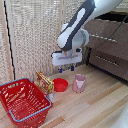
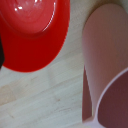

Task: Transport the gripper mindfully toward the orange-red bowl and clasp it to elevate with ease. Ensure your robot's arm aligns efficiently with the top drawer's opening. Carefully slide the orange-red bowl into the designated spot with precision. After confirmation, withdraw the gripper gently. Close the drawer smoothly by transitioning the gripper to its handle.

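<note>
The orange-red bowl [image 1: 60, 84] sits upright on the light wooden table, between a snack box and the pink cup. My gripper [image 1: 67, 69] hangs a little above the table, over the gap between bowl and cup. Its blue-tipped fingers [image 1: 73, 68] are apart and hold nothing. In the wrist view the bowl [image 2: 32, 32] fills one corner and the cup fills the opposite side. The white arm [image 1: 77, 25] comes down from the exterior view's upper right. The dark brown top drawer [image 1: 111, 29] with its silver handle [image 1: 102, 38] is at the exterior view's right. Whether the drawer is open is unclear.
The pink cup [image 1: 79, 83] [image 2: 107, 60] stands close beside the bowl. A yellow-brown snack box [image 1: 44, 82] leans against a large red wire basket [image 1: 22, 102] at the exterior view's lower left. A lower drawer front [image 1: 110, 62] sits under the top one. A pale slatted wall is behind.
</note>
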{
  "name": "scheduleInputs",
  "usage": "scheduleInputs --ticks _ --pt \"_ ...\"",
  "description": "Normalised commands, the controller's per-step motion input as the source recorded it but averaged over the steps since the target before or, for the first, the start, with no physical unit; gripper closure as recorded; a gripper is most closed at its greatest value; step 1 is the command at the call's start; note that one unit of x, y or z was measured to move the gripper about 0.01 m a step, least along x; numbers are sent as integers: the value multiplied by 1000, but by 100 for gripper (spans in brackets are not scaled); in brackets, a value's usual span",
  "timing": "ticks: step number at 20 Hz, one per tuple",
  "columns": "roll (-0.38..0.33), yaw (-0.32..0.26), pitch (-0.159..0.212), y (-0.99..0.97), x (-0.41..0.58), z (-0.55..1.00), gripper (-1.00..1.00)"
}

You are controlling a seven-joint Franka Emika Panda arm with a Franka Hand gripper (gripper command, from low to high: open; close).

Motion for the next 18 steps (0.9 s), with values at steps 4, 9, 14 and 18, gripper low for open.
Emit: scheduleInputs --ticks 4,9,14,18 --pt "-14 23 33 -139 78 -293 -100" --pt "-40 52 -16 -17 119 -212 -100" --pt "-73 90 -77 2 173 -161 -100" --pt "-98 105 -71 2 150 -211 -100"
